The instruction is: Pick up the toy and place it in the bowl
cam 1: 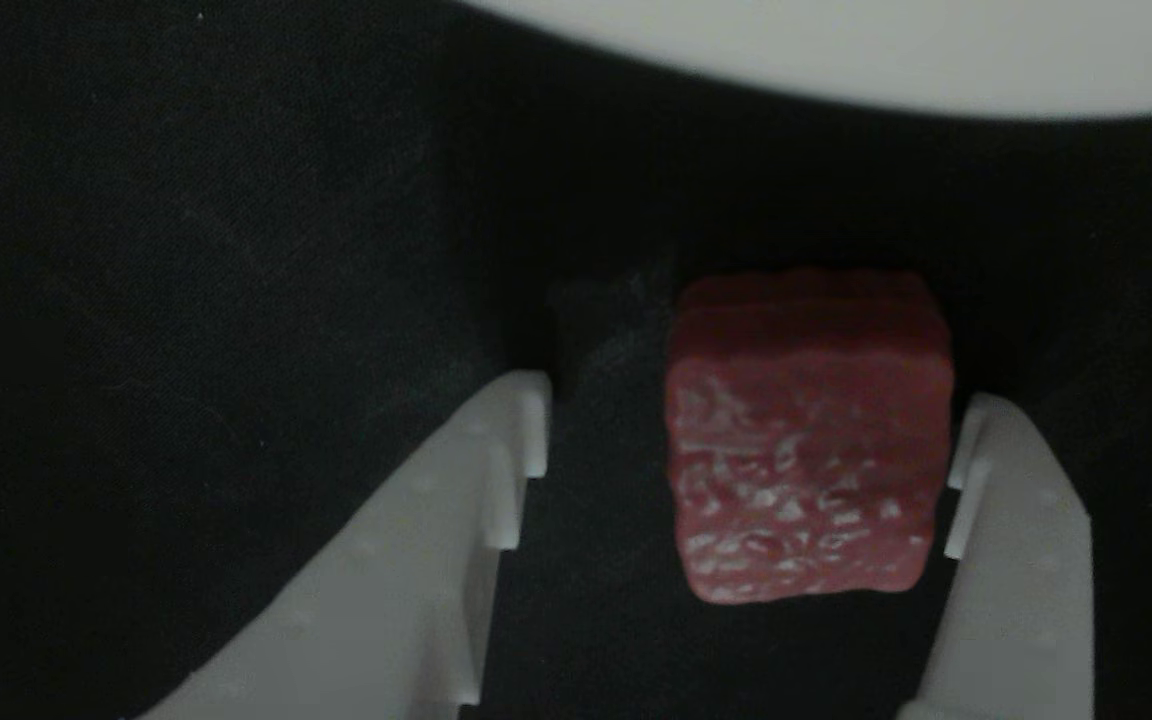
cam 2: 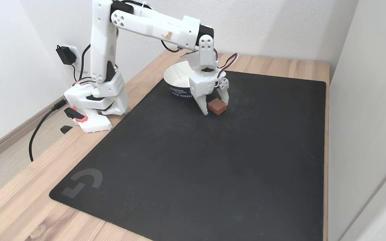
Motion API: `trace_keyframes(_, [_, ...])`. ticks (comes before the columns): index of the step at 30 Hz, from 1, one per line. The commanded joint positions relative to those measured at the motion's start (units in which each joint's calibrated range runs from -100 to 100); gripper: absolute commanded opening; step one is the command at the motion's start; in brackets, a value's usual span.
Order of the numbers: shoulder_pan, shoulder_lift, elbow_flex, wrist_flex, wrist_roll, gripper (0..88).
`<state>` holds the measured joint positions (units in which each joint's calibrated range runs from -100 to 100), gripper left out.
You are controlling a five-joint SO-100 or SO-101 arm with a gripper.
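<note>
In the fixed view, a wooden table [cam 2: 18, 201] runs along a white wall, and a large black mat [cam 2: 213, 174] covers most of its top. At the left, the white arm [cam 2: 104, 67] stands on its base at the mat's edge, with a black cable [cam 2: 40, 129] trailing off the table beside it and a plug [cam 2: 66, 55] in the wall socket behind. The arm reaches right and bends down over the mat. Its gripper [cam 2: 214, 108] points downward with the jaws spread, one finger on each side of the toy [cam 2: 217, 106]. The toy, a small reddish cube, sits on the mat between the fingers. Just behind the gripper stands the bowl [cam 2: 178, 82], off-white inside with a dark band of lettering around its outside. The bowl and toy are near each other but apart.

In the close other view, the left finger [cam 1: 416, 560] rises from the bottom edge, with a clear strip of mat [cam 1: 236, 250] between it and the toy [cam 1: 806, 440]. The toy's bumpy, pale-flecked face fills the centre right. The right finger [cam 1: 1021, 560] stands just beside the toy's right edge; whether it touches cannot be told. The gripper [cam 1: 746, 440] is open, holding nothing. The bowl's pale rim [cam 1: 886, 50] curves across the top.
</note>
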<state>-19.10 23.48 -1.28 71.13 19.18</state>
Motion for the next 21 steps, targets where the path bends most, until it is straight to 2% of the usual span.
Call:
trace_keyframes(1, [1.08,0.32,-0.21,-0.68,-0.02,23.3])
trace_keyframes(9, [1.08,0.32,-0.39,-0.68,-0.07,9.6])
trace_keyframes(18, [0.99,-0.35,-0.21,-0.68,-0.07,9.1])
trace_keyframes(21, [0.82,-0.76,-0.66,-0.68,-0.13,5.1])
